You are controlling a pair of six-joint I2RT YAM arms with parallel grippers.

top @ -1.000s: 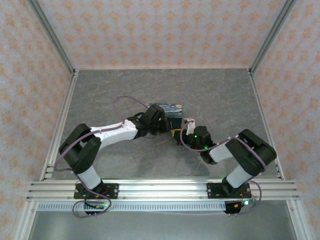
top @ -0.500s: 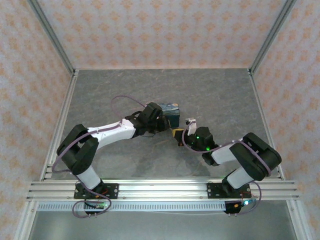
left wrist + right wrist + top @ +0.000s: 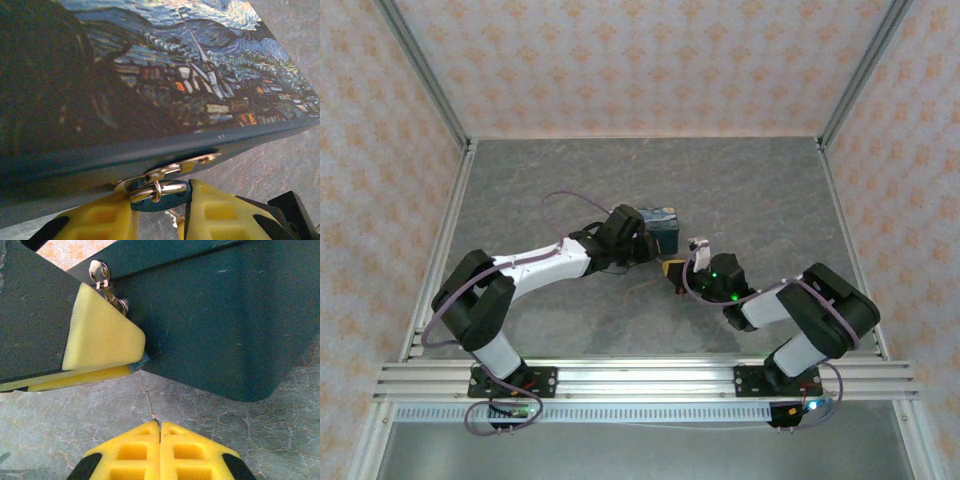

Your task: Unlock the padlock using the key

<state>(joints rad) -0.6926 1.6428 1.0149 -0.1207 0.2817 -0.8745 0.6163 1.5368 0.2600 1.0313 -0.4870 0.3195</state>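
The right gripper (image 3: 160, 426) had its pads pressed together low over the table (image 3: 240, 435). A thin sliver poking out of them toward the tin looked like the key (image 3: 151, 407), though it was hard to tell from the veins in the stone. The left gripper (image 3: 159, 214) appeared clamped on the padlock (image 3: 161, 199). The lock's small dark body sat between the yellow fingers, with its silvery shackle through the brassy clasp (image 3: 172, 169) at the front edge of the tin (image 3: 165, 90). The main risk, as I judged it, was the key missing the keyhole. It was tiny and seemed held by little more than its end, so any tilt could make it skid off the lock body, twist in the pads or drop to the table, where it would be hard to pick up. A push from the right could also swing the padlock on the clasp, or shove the tin if the left grip was loose. Space was tight. In the right wrist view the left gripper's yellow finger (image 3: 100, 340) lay against the tin's wall, close to the line of approach. A small round silvery fitting (image 3: 98, 271) at its far end could not be identified, and the keyhole itself could not be made out.
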